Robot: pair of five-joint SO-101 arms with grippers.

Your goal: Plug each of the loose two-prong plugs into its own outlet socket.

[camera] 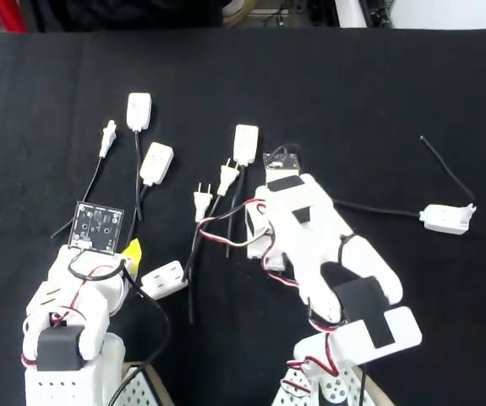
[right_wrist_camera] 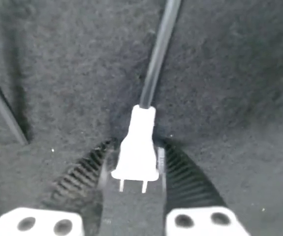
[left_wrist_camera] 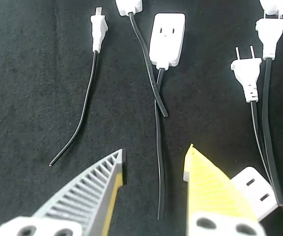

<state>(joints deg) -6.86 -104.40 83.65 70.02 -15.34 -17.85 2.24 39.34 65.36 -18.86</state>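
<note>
- The right gripper [right_wrist_camera: 135,147] has its fingers pressed against both sides of a white two-prong plug, the held plug [right_wrist_camera: 136,160]. I judge this to be a pinch on the wide base of its body.
- The long axis of the held plug runs in line with the fingers. Its prongs point back toward the wrist, and its black cord [right_wrist_camera: 156,59] leaves straight ahead, beyond the fingertips.
- In my judgement the coming move depends on this direction: a socket has to meet the prongs from the wrist side, not from ahead of the fingertips.
- The left gripper [left_wrist_camera: 155,150] has its fingers partly open and holds nothing. A second cord [left_wrist_camera: 160,187] lies between them.
- The near socket [left_wrist_camera: 253,189] lies just beside the outer side of the yellow finger [left_wrist_camera: 205,182], with its two slots facing up.
- The far socket [left_wrist_camera: 167,37] lies ahead of the left fingertips. A loose plug [left_wrist_camera: 97,32] lies ahead on the grey finger's [left_wrist_camera: 102,187] side, with its long axis pointing away. The left arm is nearer to both.
- I can read no writing on any plug or socket.
</note>
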